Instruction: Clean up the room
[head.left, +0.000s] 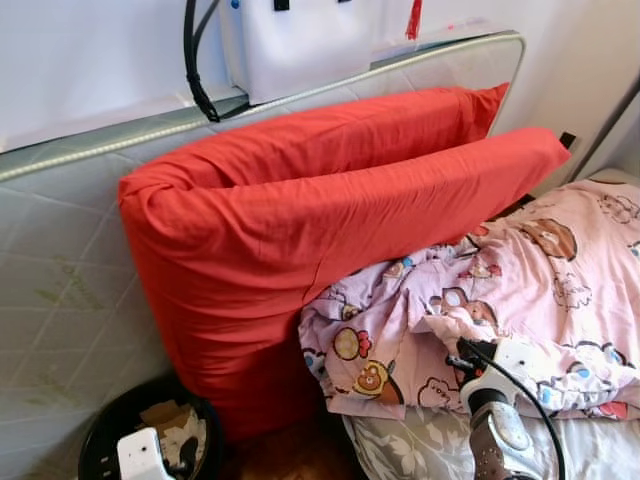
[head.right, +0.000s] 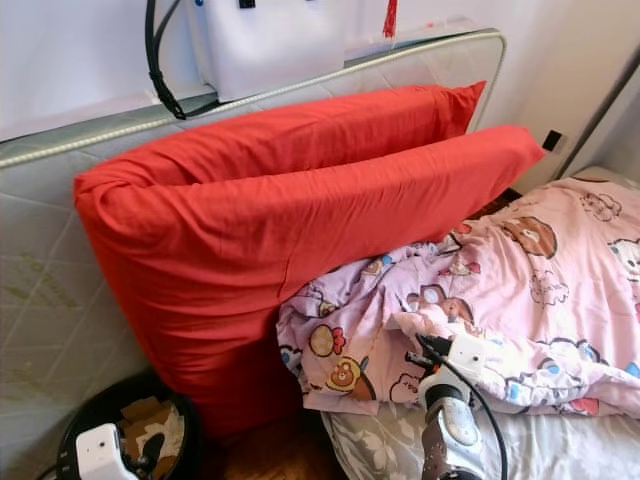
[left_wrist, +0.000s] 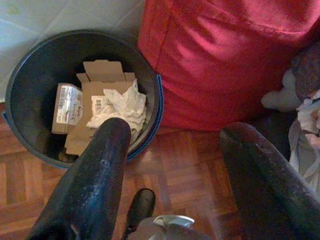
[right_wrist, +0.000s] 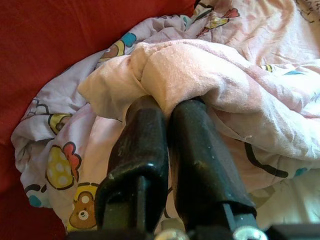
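Pinching a fold of the pink cartoon-print quilt (right_wrist: 210, 65), the right gripper (right_wrist: 167, 107) has its jaws nearly closed with the fabric bunched up right between the two black fingers (right_wrist: 142, 145). From the head camera you can see that gripper (head.left: 470, 352) sitting at the near right, pressed into the near edge of the quilt, which is crumpled in a heap across the bed on the right side. Under the quilt there's a grey leaf-pattern sheet (head.left: 400, 445) showing at the near edge.

Big red duvet (head.left: 300, 230) is folded over and leaning upright against a white mattress (head.left: 60, 260) that stands on its side along the far left. The quilt's left edge is touching the red duvet. A white bag (head.left: 295, 40) with black straps sits on top of the mattress edge at the far side.

Down at the near left, the left gripper (left_wrist: 175, 165) hangs above a black bin (left_wrist: 30, 75) on the wooden parquet floor (left_wrist: 185, 170), jaws spread wide with nothing in them. The bin stands just beside the bottom of the red duvet and has flattened cardboard (left_wrist: 100, 85) and a crumpled white tissue (left_wrist: 122, 105) inside.
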